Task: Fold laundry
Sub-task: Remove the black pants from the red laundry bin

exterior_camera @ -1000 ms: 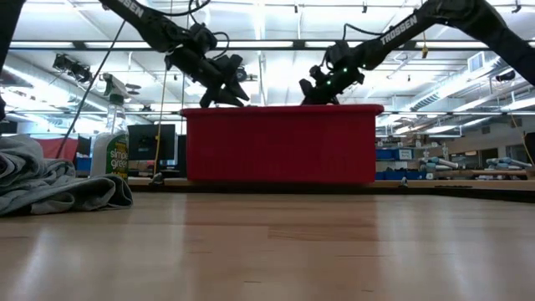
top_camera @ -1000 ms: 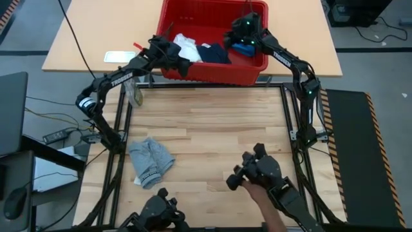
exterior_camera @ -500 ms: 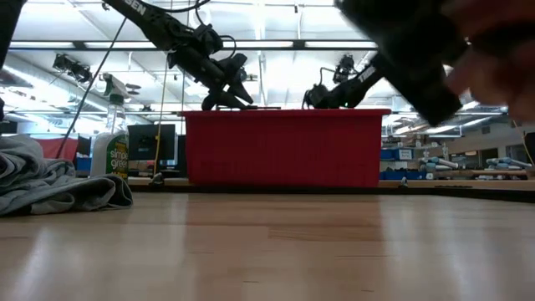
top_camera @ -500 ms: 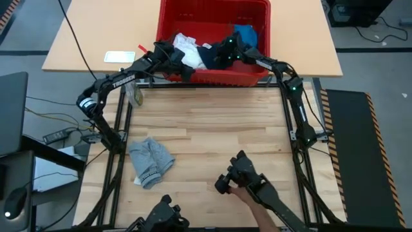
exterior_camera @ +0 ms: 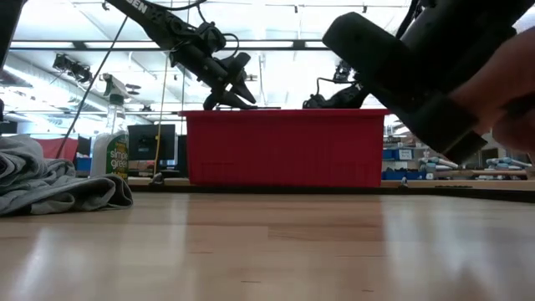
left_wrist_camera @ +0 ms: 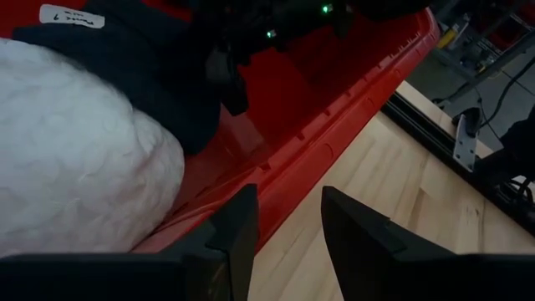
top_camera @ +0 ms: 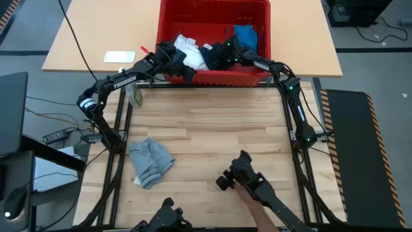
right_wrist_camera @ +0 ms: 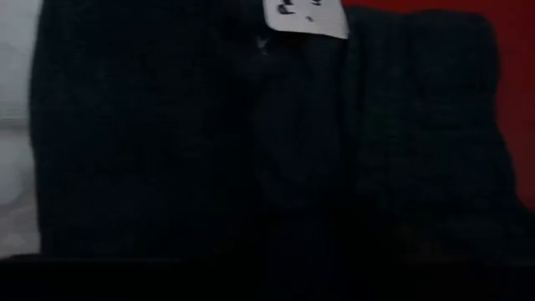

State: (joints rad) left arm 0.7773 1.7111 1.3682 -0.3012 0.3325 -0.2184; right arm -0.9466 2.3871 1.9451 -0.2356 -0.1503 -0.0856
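A: Which step? Picking: right pincer [top_camera: 222,57], grip state indiscernible, pressed on the navy garment [top_camera: 211,57] in the red basket [top_camera: 261,72], upper centre.

B: Left pincer [left_wrist_camera: 288,221] stood parted, empty, over the near rim. Next: a secure pinch, then lift to the surface [top_camera: 212,122].

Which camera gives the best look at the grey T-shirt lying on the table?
The high view: the whole grey T-shirt shows, crumpled near the table's left edge. The low view catches it only partly, side-on. Neither wrist view shows it.
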